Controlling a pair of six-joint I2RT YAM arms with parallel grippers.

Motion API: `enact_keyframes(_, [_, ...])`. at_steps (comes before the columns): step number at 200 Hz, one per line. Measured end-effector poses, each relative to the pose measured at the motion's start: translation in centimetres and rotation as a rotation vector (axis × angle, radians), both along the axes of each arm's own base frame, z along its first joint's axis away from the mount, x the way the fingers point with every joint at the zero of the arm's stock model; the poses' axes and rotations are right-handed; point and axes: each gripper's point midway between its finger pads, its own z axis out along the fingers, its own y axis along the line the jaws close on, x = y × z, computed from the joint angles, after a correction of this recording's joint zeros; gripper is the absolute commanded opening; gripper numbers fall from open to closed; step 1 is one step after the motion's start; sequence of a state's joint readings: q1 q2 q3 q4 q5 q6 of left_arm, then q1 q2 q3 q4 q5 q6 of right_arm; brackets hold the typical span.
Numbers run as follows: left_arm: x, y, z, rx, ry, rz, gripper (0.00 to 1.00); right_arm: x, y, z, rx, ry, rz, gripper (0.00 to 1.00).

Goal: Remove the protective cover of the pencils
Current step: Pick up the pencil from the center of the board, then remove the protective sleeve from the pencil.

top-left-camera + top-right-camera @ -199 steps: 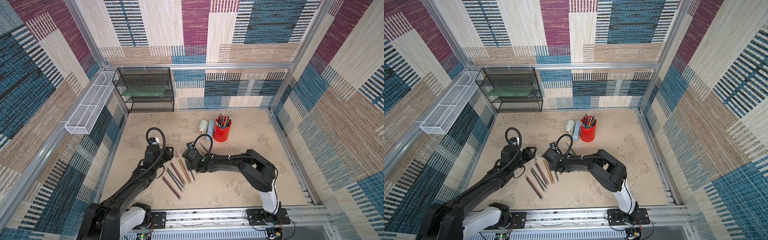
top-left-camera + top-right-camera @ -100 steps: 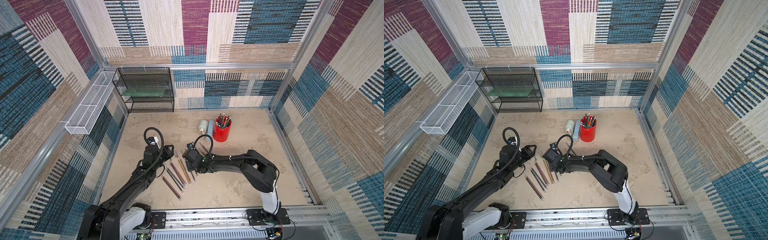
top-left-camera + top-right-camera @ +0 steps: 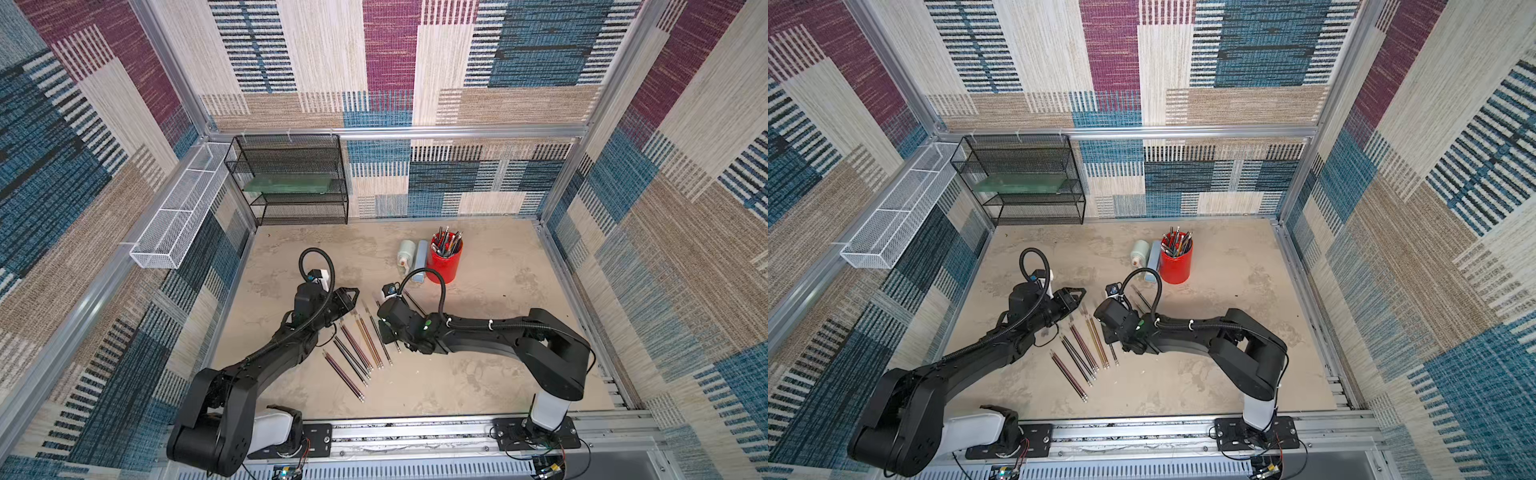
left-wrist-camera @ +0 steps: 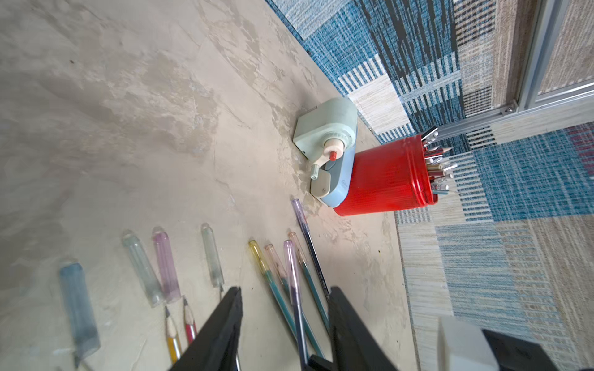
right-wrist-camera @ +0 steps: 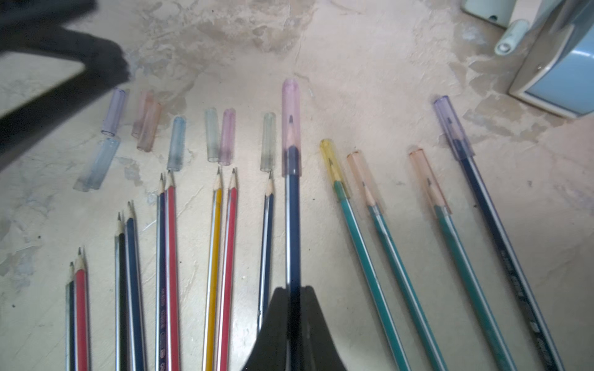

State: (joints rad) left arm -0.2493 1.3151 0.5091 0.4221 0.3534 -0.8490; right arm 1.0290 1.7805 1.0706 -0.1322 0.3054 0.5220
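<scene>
Nine bare pencils [image 5: 172,257], five capped pencils [image 5: 362,257]

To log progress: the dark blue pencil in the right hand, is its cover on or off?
On. A pale purple cover sits over the tip of the dark blue pencil that the right hand grips.

Woven patchwork walls [image 3: 390,62] in blue, maroon, beige and cream close three sides, joined by aluminium posts [image 3: 174,70] and a crossbar [image 3: 457,132] along the back. The table [image 3: 457,386] is mottled beige, like worn plaster. In both top views a black mesh rack [image 3: 303,212] stands left of centre against the back wall, a green board [image 3: 286,185] on its middle shelf. A white wire basket [image 3: 174,224] hangs on the left wall. A metal rail [image 3: 415,432] runs along the bottom edge. The light is even and soft.
</scene>
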Motion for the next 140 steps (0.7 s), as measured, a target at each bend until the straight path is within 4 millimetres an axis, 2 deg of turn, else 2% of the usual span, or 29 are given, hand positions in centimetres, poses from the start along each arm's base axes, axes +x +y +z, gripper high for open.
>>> enact_keyframes(27, [0.6,-1.3,-0.1,-0.050,0.008,-0.053,0.43,-0.2,0.1,0.8,0.036,-0.017,0.011,0.00])
enact_keyframes(67, [0.8,-2.6,-1.4,-0.097,0.052,-0.110,0.43,-0.3,0.5,1.3,0.066,-0.026,0.029,0.00])
enact_keyframes(102, [1.1,-3.1,-1.6,-0.115,0.064,-0.131,0.43,-0.2,1.4,1.8,0.086,-0.031,0.048,0.00])
enact_keyframes(140, [1.3,-3.3,-1.4,-0.127,0.060,-0.142,0.38,-0.2,1.7,1.5,0.084,-0.026,0.057,0.00])
